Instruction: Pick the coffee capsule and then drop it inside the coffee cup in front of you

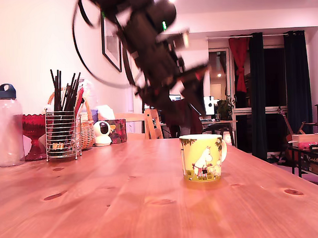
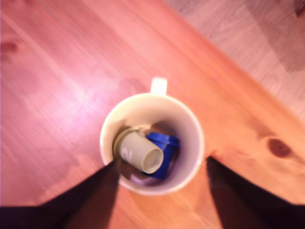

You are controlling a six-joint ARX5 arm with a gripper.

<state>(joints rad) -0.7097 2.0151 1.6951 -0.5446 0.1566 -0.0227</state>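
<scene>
The robot arm [image 1: 146,41] hangs high over the wooden table [image 1: 99,204], and it looks blurry in the exterior view. It leans down from the top of that view toward the exterior view's right, with a black cable looping off its back. Its gripper [image 1: 192,94] points down at a slant and sits in the air above the coffee cup [image 1: 203,157], not touching it. In the wrist view the two dark fingers [image 2: 81,200] stand wide apart, one on each side of the cup, and nothing is between them, so the hand is open and holds nothing. The coffee cup stands upright on the table, and its handle points to the exterior view's right. It is yellow-green with a white cartoon animal on the side. From above, the wrist view looks straight into the cup [image 2: 190,129]. A pale cream coffee capsule [image 2: 138,151] lies on its side at the bottom of the cup. A blue capsule [image 2: 164,152] lies just beside it and partly under it, touching it. Far back at the exterior view's left stand a clear bottle [image 1: 6,127] with a dark blue cap, a wire holder [image 1: 61,134] full of dark sticks, and a woven basket [image 1: 87,129].
</scene>
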